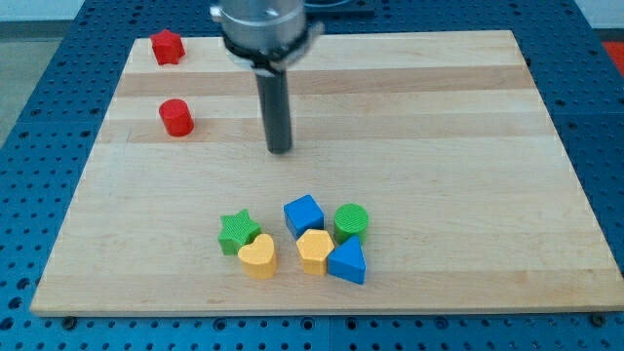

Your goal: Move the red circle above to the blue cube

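My tip sits on the wooden board, right of the red circle, well apart. Red star near top-left corner. Cluster near the view's bottom: blue cube, green circle, green star, yellow heart, yellow hexagon, blue triangle. Tip well above the cluster.

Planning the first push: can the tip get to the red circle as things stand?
Probably yes. My tip stands to the view's right of the red circle, with only bare board between them; the red star sits higher up.
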`<state>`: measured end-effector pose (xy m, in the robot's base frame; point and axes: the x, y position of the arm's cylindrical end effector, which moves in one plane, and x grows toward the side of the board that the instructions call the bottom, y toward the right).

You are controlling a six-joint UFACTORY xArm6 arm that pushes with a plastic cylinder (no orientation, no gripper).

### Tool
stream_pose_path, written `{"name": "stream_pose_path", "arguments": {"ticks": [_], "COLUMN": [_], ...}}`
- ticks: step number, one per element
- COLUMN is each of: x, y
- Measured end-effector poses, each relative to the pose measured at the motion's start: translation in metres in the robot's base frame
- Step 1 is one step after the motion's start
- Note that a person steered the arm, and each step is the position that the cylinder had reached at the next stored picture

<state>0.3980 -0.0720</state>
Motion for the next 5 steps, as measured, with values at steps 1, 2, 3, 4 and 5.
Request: {"name": "stream_pose_path", "arguments": {"ticks": [1,2,3,4,5], "x": [-0.062,-0.09,-0.086,-0.074,-0.058], "y": [-0.024,-0.059,-0.129,-0.166,-0.162]}}
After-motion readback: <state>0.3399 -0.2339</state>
